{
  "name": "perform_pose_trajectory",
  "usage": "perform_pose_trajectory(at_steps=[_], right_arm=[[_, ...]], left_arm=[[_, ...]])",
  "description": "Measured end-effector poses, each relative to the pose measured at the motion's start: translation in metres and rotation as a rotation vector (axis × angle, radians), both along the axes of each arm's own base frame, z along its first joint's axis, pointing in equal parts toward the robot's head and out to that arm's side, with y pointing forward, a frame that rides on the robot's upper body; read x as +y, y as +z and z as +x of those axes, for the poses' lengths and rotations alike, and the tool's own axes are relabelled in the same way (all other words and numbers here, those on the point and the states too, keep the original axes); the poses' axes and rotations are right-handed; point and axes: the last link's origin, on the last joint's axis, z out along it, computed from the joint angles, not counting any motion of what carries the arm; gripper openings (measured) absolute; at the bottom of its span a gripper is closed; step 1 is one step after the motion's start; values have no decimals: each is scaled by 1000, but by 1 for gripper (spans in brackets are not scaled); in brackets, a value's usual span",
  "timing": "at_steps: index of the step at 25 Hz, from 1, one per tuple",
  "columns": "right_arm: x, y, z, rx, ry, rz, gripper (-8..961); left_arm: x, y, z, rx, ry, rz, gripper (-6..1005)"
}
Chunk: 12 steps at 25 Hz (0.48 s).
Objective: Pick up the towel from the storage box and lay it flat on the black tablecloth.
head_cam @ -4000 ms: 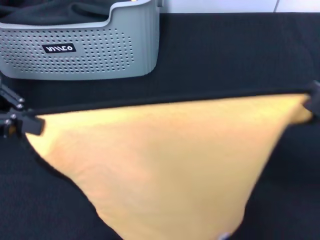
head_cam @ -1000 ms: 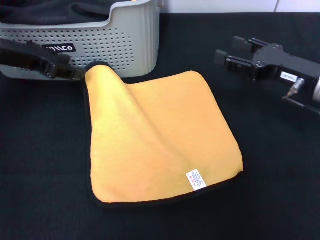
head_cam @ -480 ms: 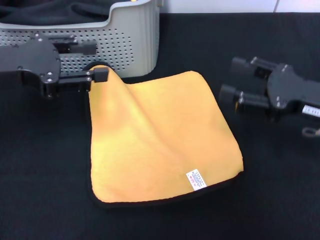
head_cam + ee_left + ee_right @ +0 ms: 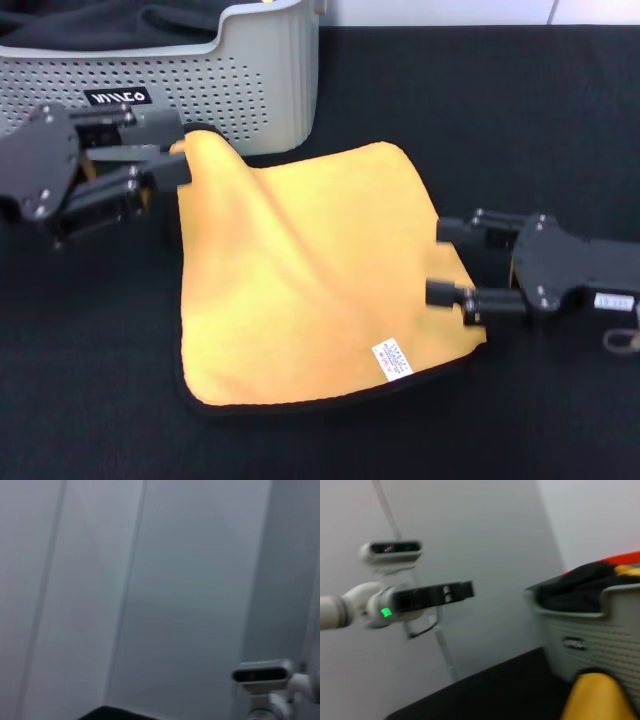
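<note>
Your towel point(image 4: 310, 275) is out of the storage box point(image 4: 270, 90) and lies on the black tablecloth point(image 4: 480, 110), in front of the box's right front corner and towards the cloth's near edge. Most of it is spread, but the far-left corner is raised into a peak, and a ridge runs down from it into the cloth. That peak stays up by itself; the left gripper point(image 4: 165, 150) is well above the table, to the left of it, and the fabric looks let go.

The right gripper point(image 4: 440, 262) is moving above the towel's right edge, fingers apart and empty, pointing in across the cloth. It seems on its way to steady or smooth that side.

The towel is close to square, so it has no real long axis. It sits slightly turned, its white care label point(image 4: 392, 360) at the near-right corner and the lifted corner pointing back at the box.

In the box you can see dark grey fabric point(image 4: 110, 22) remaining. Judged from this, only flattening that far-left corner is left.
</note>
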Motion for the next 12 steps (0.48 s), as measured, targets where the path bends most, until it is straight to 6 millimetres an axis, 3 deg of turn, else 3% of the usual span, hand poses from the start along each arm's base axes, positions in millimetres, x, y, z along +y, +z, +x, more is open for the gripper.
perform_pose_trajectory(at_steps=[6,12], right_arm=[[-16,-2,-17,73,133,-26,752],[-4,-9,-47,122,192,9,752]], left_arm=[[-12,-10,0,21,-71,-65,395],[-13,-16,-5,61,-50,-111,396]])
